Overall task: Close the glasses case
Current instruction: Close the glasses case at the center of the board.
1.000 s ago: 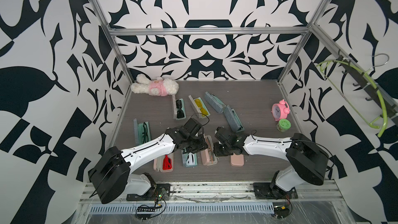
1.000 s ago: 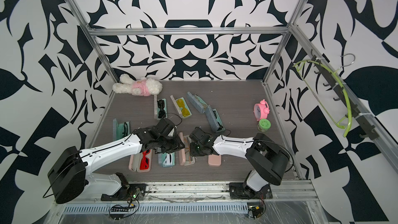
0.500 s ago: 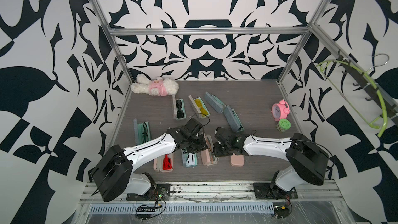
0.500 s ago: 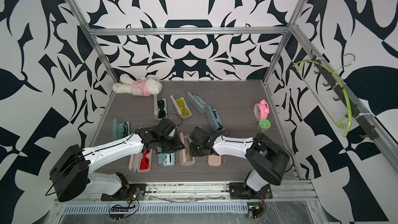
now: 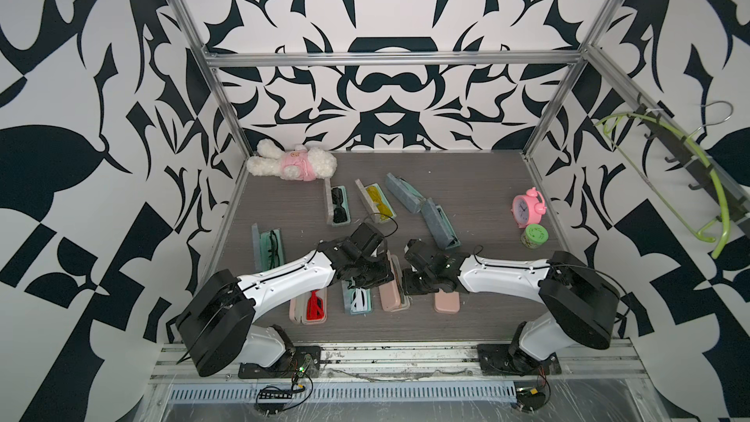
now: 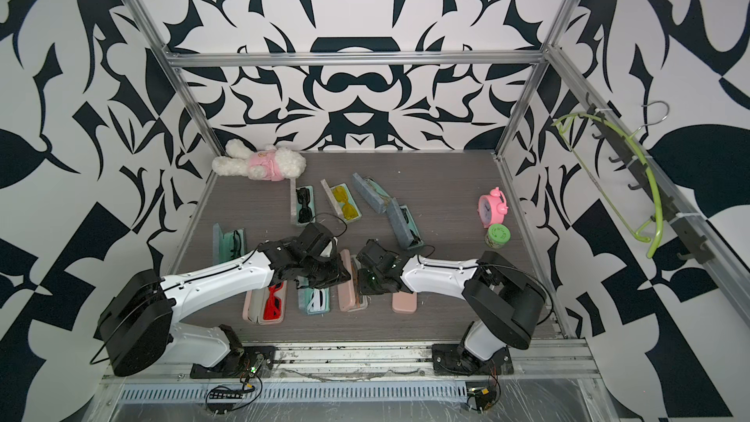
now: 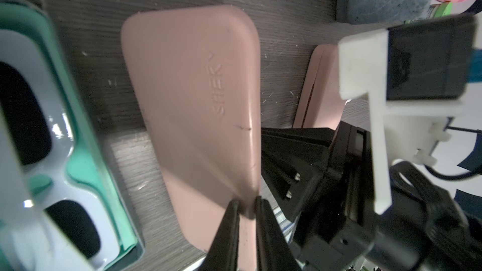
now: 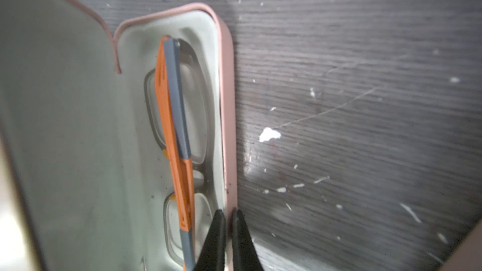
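Pink lid (image 7: 193,87), pinched by the left tool (image 7: 246,203), should fold slowly while the right tool (image 8: 228,213) (pinching the base (image 8: 229,113)) steadies.

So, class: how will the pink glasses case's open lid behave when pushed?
Probably stiff: the lid looks flat and unbent though the left gripper pinches only its edge. It likely swings on its hinge. The smooth base might slide unless held; the right gripper grips its wall.

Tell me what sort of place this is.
Probably a robot test booth: a left arm and right arm bolted to a metal rail, patterned panels on an aluminium frame, and a table strewn with props: a pink glasses case, a plush toy and an alarm clock.
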Action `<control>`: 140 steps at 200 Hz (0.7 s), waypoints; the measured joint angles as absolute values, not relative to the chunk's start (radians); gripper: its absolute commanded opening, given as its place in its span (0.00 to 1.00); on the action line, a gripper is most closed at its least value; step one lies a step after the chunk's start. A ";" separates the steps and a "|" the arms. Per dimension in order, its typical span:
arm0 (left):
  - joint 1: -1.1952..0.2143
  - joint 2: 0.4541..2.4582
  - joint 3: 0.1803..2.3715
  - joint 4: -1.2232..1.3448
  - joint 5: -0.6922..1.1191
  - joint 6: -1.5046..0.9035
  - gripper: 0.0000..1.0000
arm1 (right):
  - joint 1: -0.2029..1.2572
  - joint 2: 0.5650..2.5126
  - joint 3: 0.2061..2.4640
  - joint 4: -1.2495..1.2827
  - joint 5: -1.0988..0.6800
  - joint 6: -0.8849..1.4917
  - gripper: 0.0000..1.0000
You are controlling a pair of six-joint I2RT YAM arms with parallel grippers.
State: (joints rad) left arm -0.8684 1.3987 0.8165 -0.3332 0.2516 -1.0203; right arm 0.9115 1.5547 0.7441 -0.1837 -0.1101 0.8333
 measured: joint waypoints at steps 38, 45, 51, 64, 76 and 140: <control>-0.877 1.412 0.821 -0.320 0.251 -1.020 0.14 | 0.912 1.552 0.741 -0.181 -0.110 0.833 0.06; -0.880 1.415 0.822 -0.315 0.251 -1.020 0.14 | 0.912 1.551 0.741 -0.181 -0.110 0.833 0.06; -0.882 1.419 0.823 -0.313 0.251 -1.020 0.13 | 0.912 1.551 0.739 -0.180 -0.110 0.833 0.06; -0.886 1.425 0.827 -0.307 0.251 -1.021 0.12 | 0.912 1.548 0.736 -0.176 -0.109 0.833 0.04; -0.890 1.431 0.833 -0.298 0.252 -1.020 0.12 | 0.912 1.547 0.734 -0.174 -0.109 0.833 0.04; -0.905 1.465 0.839 -0.271 0.257 -1.021 0.11 | 0.912 1.544 0.730 -0.174 -0.109 0.833 0.04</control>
